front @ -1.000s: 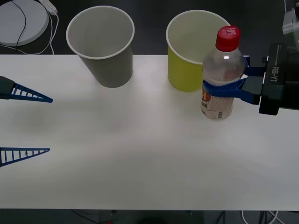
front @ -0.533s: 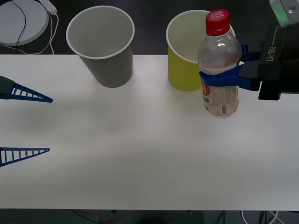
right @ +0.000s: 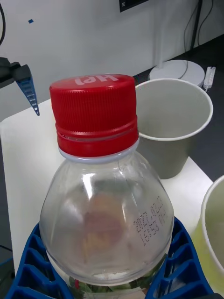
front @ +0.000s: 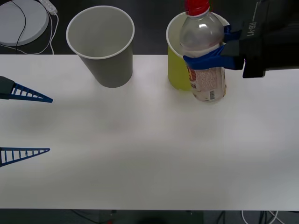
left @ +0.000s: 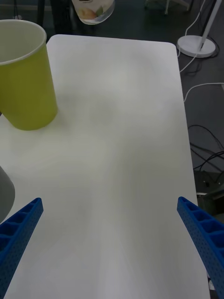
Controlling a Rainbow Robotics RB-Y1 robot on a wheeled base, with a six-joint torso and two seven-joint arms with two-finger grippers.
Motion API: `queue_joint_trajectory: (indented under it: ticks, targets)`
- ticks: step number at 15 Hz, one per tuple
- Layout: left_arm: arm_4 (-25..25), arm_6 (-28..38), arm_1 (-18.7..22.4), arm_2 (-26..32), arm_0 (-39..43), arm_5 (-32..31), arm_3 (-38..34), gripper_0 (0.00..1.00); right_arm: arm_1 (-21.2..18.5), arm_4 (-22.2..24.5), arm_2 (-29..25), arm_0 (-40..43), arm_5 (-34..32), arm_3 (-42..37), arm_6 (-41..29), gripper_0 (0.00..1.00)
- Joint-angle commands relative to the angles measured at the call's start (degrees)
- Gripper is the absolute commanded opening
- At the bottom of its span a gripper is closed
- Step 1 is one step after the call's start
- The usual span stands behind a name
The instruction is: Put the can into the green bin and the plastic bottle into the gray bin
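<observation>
Your right claw [front: 205,53] is clamped around the bottle [front: 202,51], with a blue finger on each side of it. It holds the bottle upright in the air, in front of the green bin [front: 182,51] and partly covering it. Your left claw [front: 28,123] waits far to the left of the green bin, high over the table, with its fingers spread wide and nothing between them.

The table [front: 149,154] is white and smooth. Behind it the floor is dark, with a round white lamp base [front: 21,21] and some cables.

The gray bin [front: 102,44] stands to the left of the green bin, a little apart from it. Both bins stand upright at the back of the table, and you can see nothing inside either one.

The bottle has a red cap [right: 94,112] with white letters that look like "He!". Small printed numbers run across its clear shoulder, too small to read well. The arm beside the bottle says "RB-Y1".
</observation>
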Motion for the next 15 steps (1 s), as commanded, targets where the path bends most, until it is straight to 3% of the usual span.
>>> queue_joint_trajectory:
  ticks: [1,11,15]
  targets:
    - [0.0,0.0,0.0,0.0,0.0,0.0,0.0,1.0,0.0,0.7,5.9,-7.7,0.0,3.0,-2.7,0.0]
    - [0.0,0.0,0.0,0.0,0.0,0.0,0.0,1.0,4.6,1.0,26.9,-32.5,0.0,19.6,-2.9,0.0]
    - [0.0,0.0,0.0,0.0,0.0,0.0,0.0,1.0,9.6,0.8,33.1,-42.5,-3.8,29.7,-2.9,0.0]
